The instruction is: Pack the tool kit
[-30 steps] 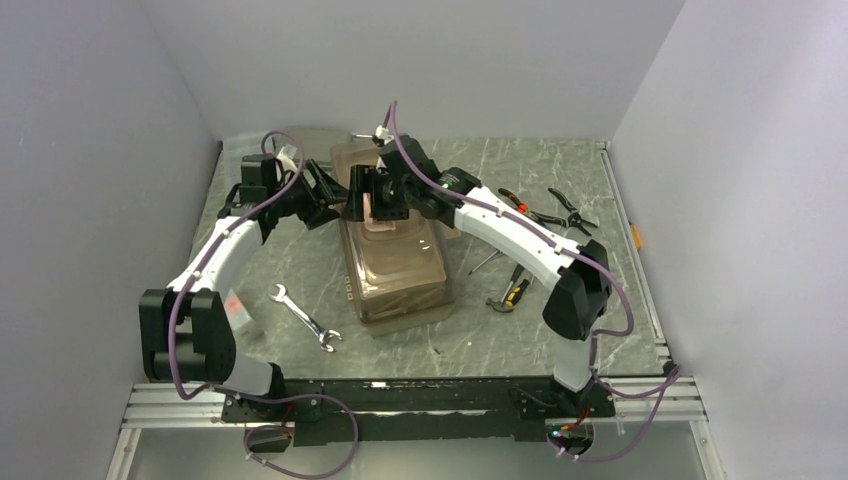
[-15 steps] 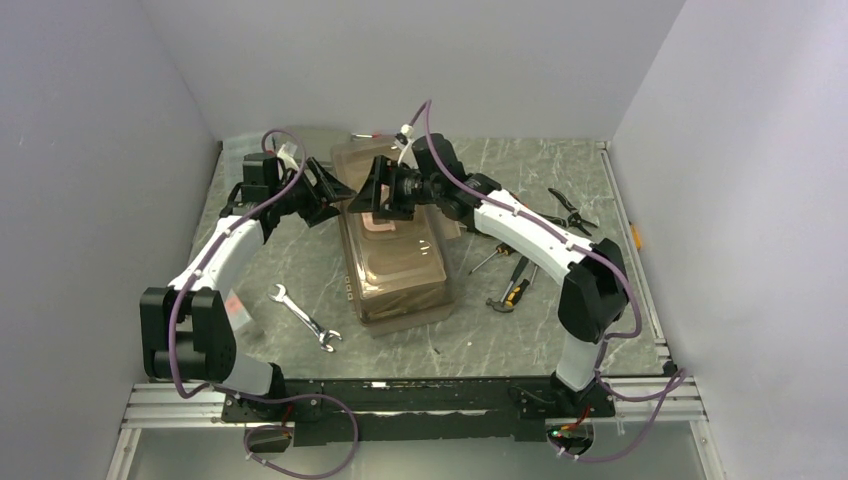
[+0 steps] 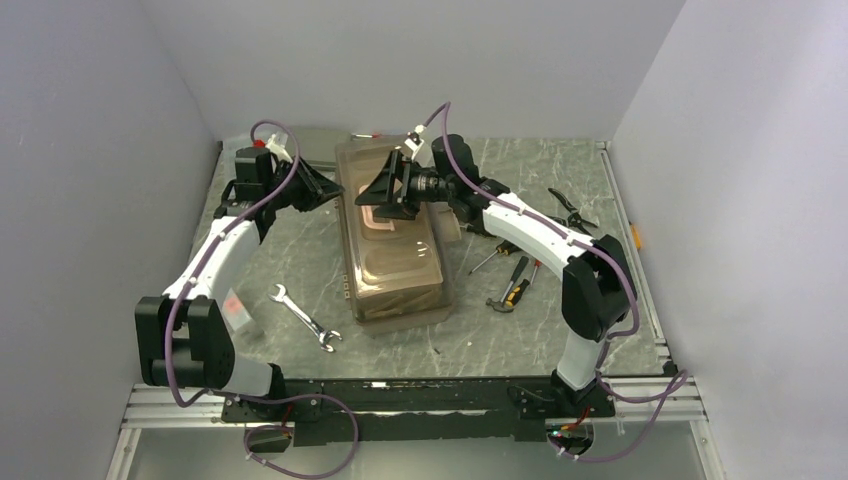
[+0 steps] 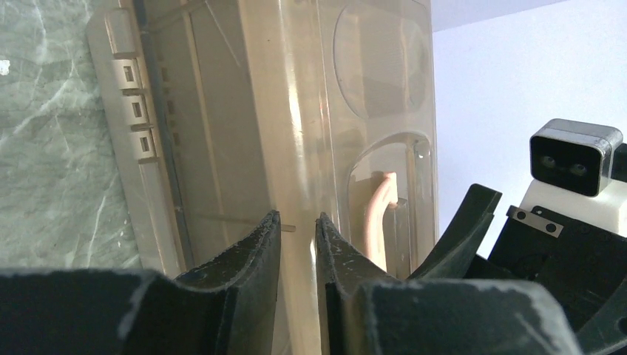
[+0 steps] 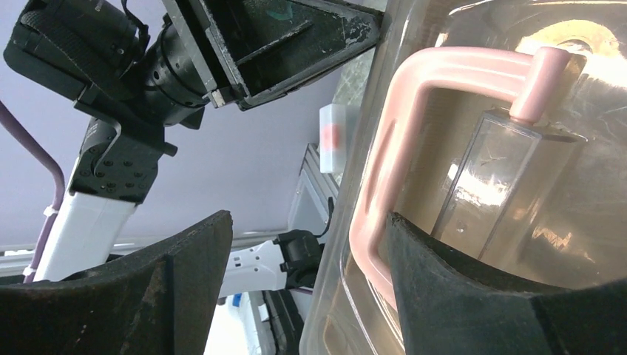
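The tan-brown toolbox [image 3: 395, 270] is lying closed in the middle of the table [image 3: 500, 340], its pink handle [image 5: 384, 170] resting in the smoky lid. The right gripper [image 3: 388, 196] is hovering over the middle of the lid with jaws spread wide, one side of the handle sitting between them. The left gripper [image 4: 296, 248] is sitting at the box's left edge, jaws narrowed to a slit; whether they are pinching the rim I cannot tell. A steel wrench [image 3: 303, 318] is lying left of the box.

Toolbox [image 3: 396, 262] central; wrench [image 3: 304, 317] to its left; hammer [image 3: 509, 297], pliers [image 3: 561, 212] right.
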Controlling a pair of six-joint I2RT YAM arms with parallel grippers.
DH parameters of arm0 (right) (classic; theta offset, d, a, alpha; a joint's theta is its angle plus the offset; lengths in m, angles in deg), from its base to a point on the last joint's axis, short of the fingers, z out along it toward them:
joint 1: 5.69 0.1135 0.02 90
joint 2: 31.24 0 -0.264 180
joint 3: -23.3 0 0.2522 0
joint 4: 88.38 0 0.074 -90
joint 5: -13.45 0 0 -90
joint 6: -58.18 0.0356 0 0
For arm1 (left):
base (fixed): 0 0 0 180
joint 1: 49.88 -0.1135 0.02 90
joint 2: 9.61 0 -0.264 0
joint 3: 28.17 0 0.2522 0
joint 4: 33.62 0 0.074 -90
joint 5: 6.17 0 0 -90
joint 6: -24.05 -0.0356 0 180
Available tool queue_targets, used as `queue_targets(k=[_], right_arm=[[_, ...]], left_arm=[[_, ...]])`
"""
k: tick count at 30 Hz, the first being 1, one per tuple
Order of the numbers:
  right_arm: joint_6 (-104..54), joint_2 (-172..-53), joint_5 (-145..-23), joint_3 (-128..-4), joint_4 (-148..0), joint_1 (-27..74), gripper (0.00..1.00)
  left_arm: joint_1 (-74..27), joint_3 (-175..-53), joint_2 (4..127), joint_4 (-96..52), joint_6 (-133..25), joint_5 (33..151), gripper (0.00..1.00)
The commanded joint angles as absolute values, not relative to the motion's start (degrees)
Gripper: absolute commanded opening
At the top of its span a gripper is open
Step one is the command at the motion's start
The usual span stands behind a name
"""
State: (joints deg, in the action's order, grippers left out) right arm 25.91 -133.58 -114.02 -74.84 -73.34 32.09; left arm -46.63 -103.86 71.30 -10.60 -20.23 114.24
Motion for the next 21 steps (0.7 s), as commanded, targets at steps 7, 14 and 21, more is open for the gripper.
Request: queue_targets(k=[7,14,21], right_arm=[[31.8,-135.8,-123.7,-73.7,-82.8,35.4,0.77],[36.4,-137.3,-125.6,-73.6,-88.3,35.7,0.76],[37.3,-136.9,-125.9,-73.3,-89.5,35.8,0.76]], left_arm=[[-42.3,-103.7,73.3,-11.9,-18.8,121.3,0.25],[-41.7,-103.3,72.8,-12.4,-18.4,121.2,0.24],[-40.8,-102.6,72.1,-13.1,-17.8,121.5,0.22]])
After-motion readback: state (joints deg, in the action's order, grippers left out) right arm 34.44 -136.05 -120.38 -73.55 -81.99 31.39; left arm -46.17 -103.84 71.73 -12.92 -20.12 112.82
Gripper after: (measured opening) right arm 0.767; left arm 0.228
